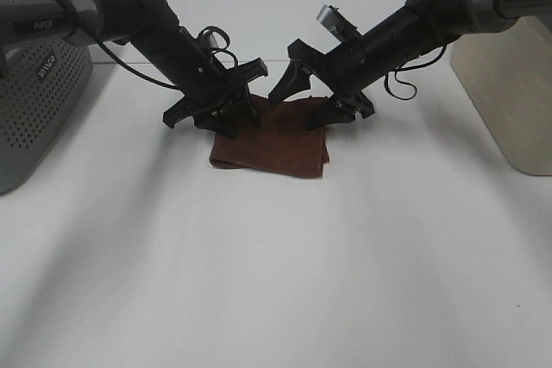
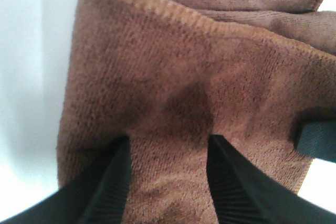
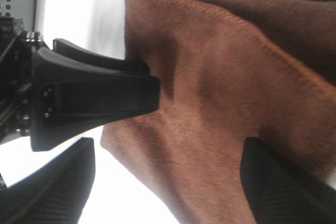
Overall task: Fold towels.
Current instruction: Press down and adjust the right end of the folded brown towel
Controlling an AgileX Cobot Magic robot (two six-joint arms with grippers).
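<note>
1. Nearest the high camera: bare white table, with the folded reddish-brown towel lying flat beyond it, near the middle.
2. Towel layered, stitched edges stacked one over another in the left wrist view; top surface slightly rumpled in the right wrist view.
3. Left gripper down over the towel's far left corner, jaws partly apart, ribbed fingers pressed against the cloth with a strip of towel showing between them. Cannot tell whether any cloth is pinched or merely touched.
4. Right gripper spread wide over the towel's far right part, one finger raised off the cloth, the other finger low at the towel's far right edge; nothing clamped between them.
5. In the right wrist view, one dark finger close above the cloth, and the left gripper's black finger reaching onto the towel's edge from the side.
6. Grey perforated basket at the table's left edge, beige bin at the right, both well apart from the towel.
</note>
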